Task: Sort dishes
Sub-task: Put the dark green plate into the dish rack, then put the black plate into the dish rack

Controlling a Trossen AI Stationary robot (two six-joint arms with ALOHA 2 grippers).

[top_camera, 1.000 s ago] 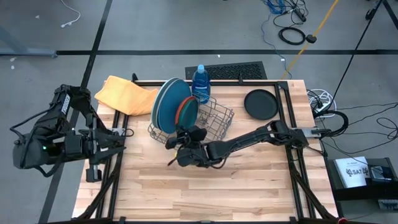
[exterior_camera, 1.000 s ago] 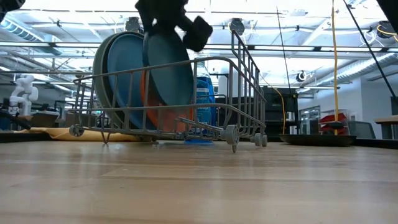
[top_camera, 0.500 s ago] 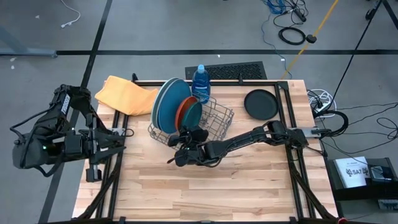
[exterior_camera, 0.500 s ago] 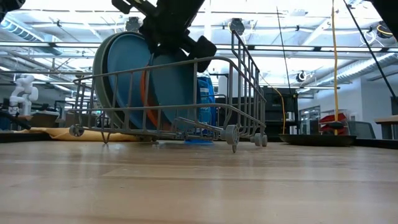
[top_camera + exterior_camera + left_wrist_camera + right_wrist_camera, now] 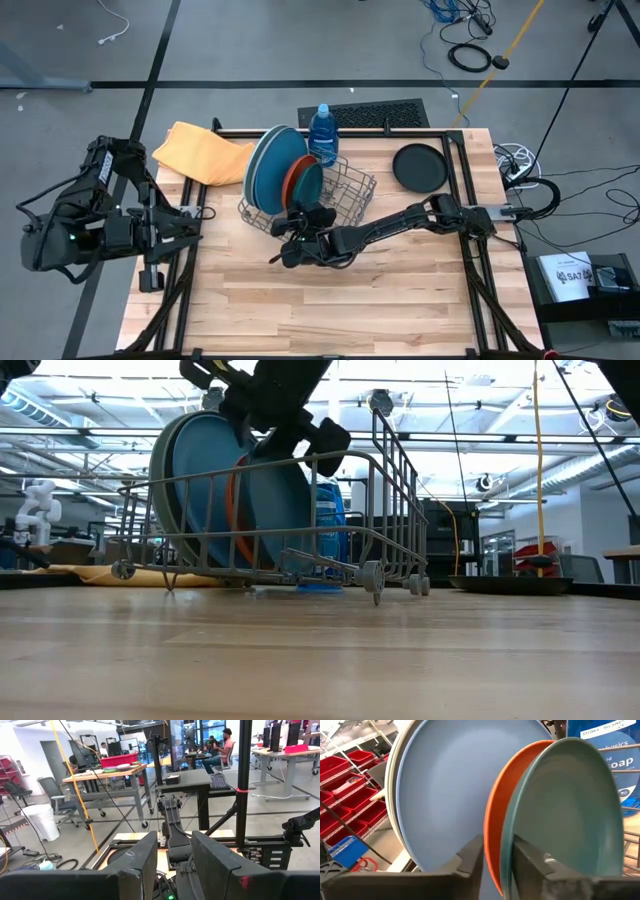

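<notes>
Three large plates [image 5: 262, 165] stand on edge in the wire rack [image 5: 352, 192]. An orange plate [image 5: 495, 820] leans on them, and a dark teal plate [image 5: 560, 810] leans on the orange one; both have their lower rims between the rack's wires. My right gripper [image 5: 498, 865] is open at the rack's near side, with one finger on either side of the two small plates' rims. A black plate [image 5: 419, 167] lies flat at the table's far right. My left gripper [image 5: 175, 865] waits open over the table's left edge.
A blue soap bottle [image 5: 322, 133] stands just beyond the rack's far side. A folded yellow cloth [image 5: 200, 152] lies at the far left corner. The rack's right half [image 5: 390, 510] holds no plates. Bare wood [image 5: 330, 300] fills the table's near half.
My right gripper has sunk toward the rack with the dark teal plate. The plate, held higher a second ago, now stands lower in the rack and leans against the orange plate.
</notes>
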